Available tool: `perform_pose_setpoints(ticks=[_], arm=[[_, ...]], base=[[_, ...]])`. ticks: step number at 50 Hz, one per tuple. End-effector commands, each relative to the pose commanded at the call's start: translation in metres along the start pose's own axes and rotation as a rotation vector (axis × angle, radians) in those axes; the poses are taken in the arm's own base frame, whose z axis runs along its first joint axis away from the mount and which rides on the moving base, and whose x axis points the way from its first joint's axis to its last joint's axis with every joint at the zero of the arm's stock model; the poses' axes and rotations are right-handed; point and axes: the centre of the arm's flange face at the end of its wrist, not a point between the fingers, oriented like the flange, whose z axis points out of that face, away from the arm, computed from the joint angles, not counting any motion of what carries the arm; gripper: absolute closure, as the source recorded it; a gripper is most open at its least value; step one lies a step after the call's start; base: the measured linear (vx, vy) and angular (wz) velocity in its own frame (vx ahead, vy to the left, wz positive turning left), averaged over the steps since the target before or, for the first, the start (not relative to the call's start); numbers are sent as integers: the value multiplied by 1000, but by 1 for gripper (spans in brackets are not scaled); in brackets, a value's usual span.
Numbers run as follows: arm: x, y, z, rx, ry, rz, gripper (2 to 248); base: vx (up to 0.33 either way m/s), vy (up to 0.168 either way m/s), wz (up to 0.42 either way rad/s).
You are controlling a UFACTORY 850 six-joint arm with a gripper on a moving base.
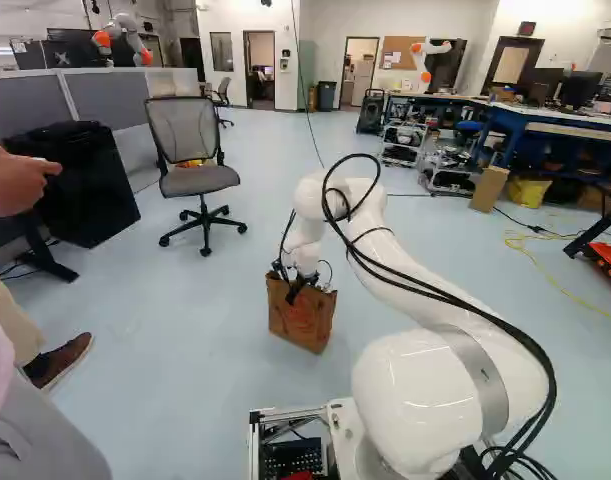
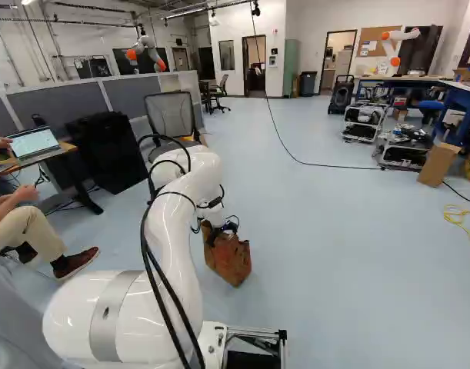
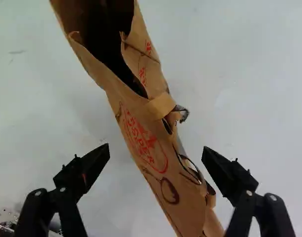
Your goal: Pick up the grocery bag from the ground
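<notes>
Plainly, the fingers point(image 3: 91, 165) of the gripper point(image 1: 302, 288) are held apart, and nothing is seen to be clamped by them. The brown paper grocery bag point(image 1: 301, 320) is seen upright on the floor point(image 1: 225, 350), directly under the gripper. In the wrist view, with twelve o'clock taken as straight ahead of the gripper point(image 3: 155, 152), the bag is set slantwise between the fingers, its open mouth pointed toward eleven o'clock and its other end toward five. A folded paper strip point(image 3: 161, 106) on it is found near twelve o'clock.

In the left base view, taken from the bag, an office chair point(image 1: 200, 180) is placed at eleven o'clock and a large black case point(image 1: 85, 190) at ten. A cardboard box point(image 1: 488, 188) is found toward two o'clock, and a wheeled cart point(image 1: 401, 143) toward one. Another robot point(image 1: 430, 58) is seen farther off, also toward one o'clock.
</notes>
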Motion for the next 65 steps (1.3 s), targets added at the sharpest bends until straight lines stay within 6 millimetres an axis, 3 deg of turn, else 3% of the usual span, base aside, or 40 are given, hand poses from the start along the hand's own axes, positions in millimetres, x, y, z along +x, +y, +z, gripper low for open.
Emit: perform_pose_setpoints(ticks=[19,38,51,52,56,57,61,62,65], arm=[[4,4,3,-7,10,0,3],[13,12,53,-33,47,5,3],[15,15,61,-40,57,7,11],[15,15,61,-40,57,7,49],[15,15,61,-40,58,7,49],[15,15,61,-40,58,7,88],[15,15,61,-40,58,7,88],[15,15,61,-40,58,7,126],[15,15,61,-40,58,7,126]], base=[[0,0,0],[0,0,0],[0,0,0],[0,0,0],[0,0,0],[0,0,0],[0,0,0],[0,0,0],[0,0,0]])
